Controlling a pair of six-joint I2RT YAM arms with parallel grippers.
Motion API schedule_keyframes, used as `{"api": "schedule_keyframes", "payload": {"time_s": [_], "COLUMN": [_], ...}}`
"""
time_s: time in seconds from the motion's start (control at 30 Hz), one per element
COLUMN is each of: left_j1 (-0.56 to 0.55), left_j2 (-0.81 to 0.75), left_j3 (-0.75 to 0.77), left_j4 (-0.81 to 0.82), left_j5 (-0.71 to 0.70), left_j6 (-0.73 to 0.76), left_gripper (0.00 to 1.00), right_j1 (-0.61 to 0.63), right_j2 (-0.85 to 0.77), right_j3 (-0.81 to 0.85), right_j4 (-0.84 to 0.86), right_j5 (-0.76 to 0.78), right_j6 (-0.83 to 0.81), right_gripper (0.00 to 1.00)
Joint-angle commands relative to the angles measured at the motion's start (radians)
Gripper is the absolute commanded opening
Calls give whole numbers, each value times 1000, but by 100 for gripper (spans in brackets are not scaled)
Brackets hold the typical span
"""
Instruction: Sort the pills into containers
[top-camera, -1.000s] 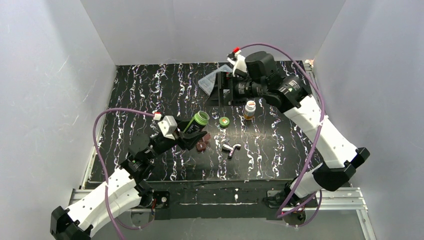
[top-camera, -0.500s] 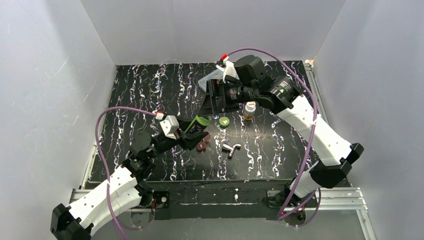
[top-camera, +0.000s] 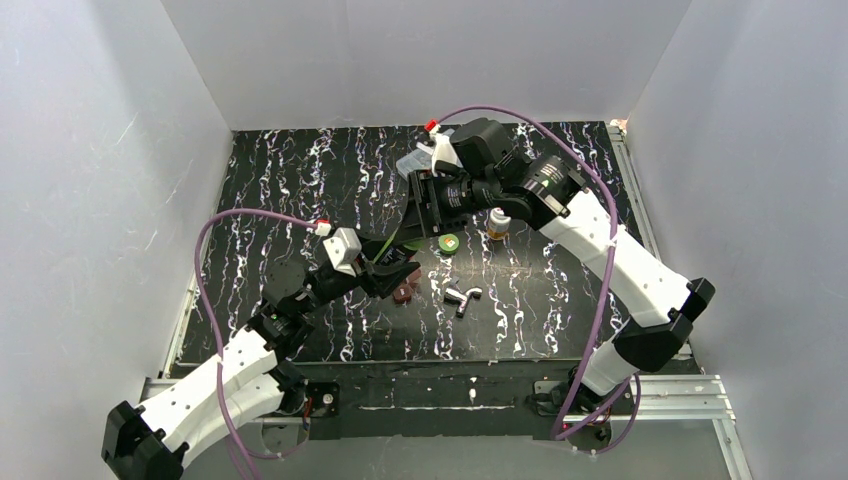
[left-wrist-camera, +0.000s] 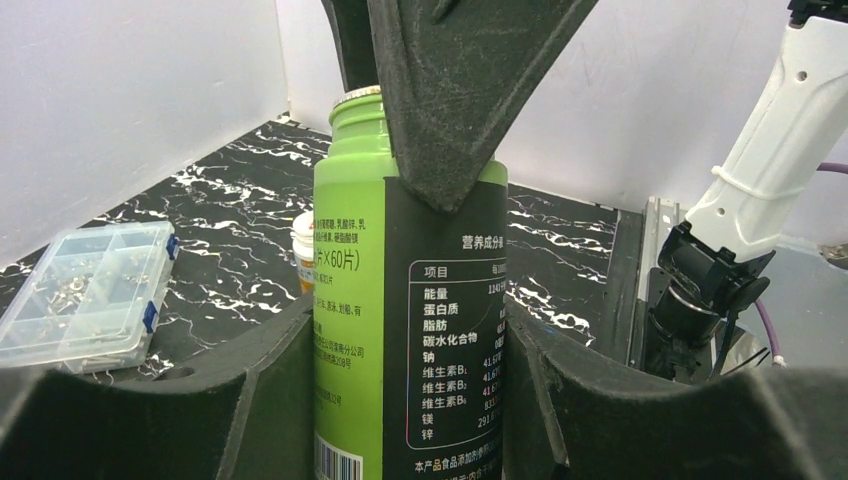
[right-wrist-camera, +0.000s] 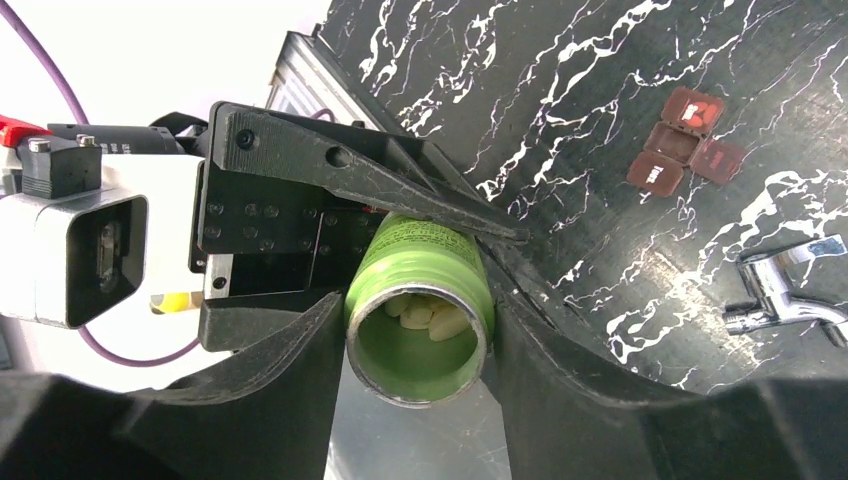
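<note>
The green-and-black bottle (top-camera: 400, 244) is uncapped and tilted, held off the table. My left gripper (top-camera: 393, 264) is shut on its body (left-wrist-camera: 440, 300). My right gripper (top-camera: 415, 222) is closed round its threaded neck; in the right wrist view its fingers press both sides of the open mouth (right-wrist-camera: 418, 345), with pale pills (right-wrist-camera: 432, 316) inside. The green cap (top-camera: 448, 243) lies on the table beside it. The amber bottle with a white cap (top-camera: 498, 221) stands upright to the right, partly hidden behind the green bottle in the left wrist view (left-wrist-camera: 303, 240).
A clear compartment box (top-camera: 418, 160) sits at the back, also in the left wrist view (left-wrist-camera: 80, 290). Brown square pieces (top-camera: 405, 292) and a small metal tap fitting (top-camera: 462, 297) lie in front of the bottle. White walls enclose the black marbled table.
My right arm has swung from the back of the table forward and left, and its fingers now grip the green bottle's neck. My left gripper has kept the bottle, tilting it slightly lower.
</note>
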Motion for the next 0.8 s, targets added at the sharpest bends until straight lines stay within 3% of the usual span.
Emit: {"api": "schedule_keyframes", "payload": {"time_s": [0.0,0.17,0.53,0.7,0.77], "left_j1": [7,6,7,6,7], "left_j2": [-6,2,9,13,16], "left_j3": [43,47,51,53,57], "left_j4": [51,51,54,43,30], "left_j5": [0,3,1,0,6], "left_j6": [-2,-9,-9,-11,-12], "left_gripper": [0,0,0,0,0], "right_j1": [7,11,16,16,16], "right_j2": [-3,6,32,41,36], "right_j3": [18,23,34,46,47], "right_j4": [20,14,-23,-35,-32], "right_j5": [-38,-46,-19,-12,2], "right_j6": [7,2,-16,-23,-22], "right_gripper": [58,70,70,60,43]}}
